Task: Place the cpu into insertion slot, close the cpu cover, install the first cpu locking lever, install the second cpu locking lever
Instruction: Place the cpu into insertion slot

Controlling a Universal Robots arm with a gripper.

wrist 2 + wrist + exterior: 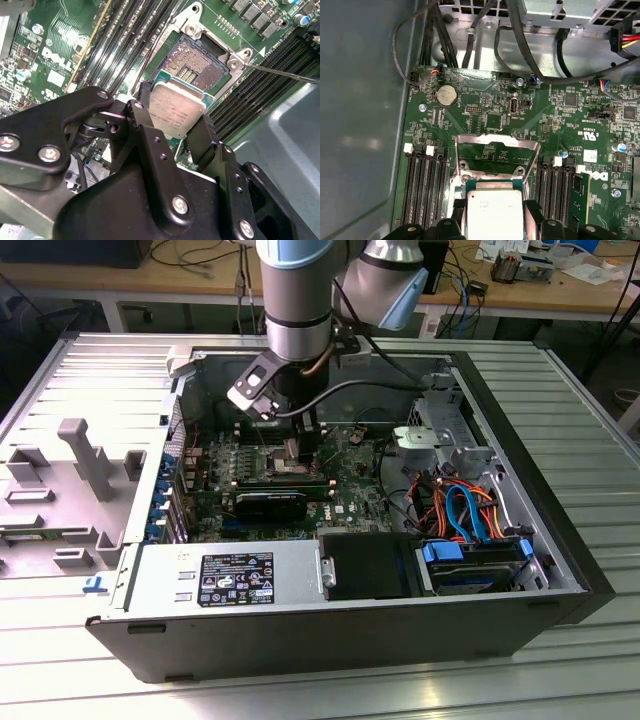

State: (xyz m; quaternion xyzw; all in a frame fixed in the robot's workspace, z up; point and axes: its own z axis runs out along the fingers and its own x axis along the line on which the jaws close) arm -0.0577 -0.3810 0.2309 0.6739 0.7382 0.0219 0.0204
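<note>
My gripper (175, 114) is shut on the cpu (176, 111), a flat square chip with a dull silver top, its black fingers (146, 107) pressing two opposite edges. The cpu hangs just above the near edge of the insertion slot (202, 56), a dark square recess with a metal rim and exposed contacts. In the first wrist view the cpu (495, 212) sits between the fingers, and beyond it the cpu cover (497, 139), a thin silvery frame, stands swung open. In the exterior view the gripper (297, 448) reaches down into the open computer case over the green motherboard (350, 475).
A thin metal lever rod (285, 74) sticks out beside the slot. Black memory slots (422, 187) flank the socket on both sides. A black expansion card (270, 505), the power supply (230, 578), a drive cage (445, 435) and coloured cables (465, 510) fill the case.
</note>
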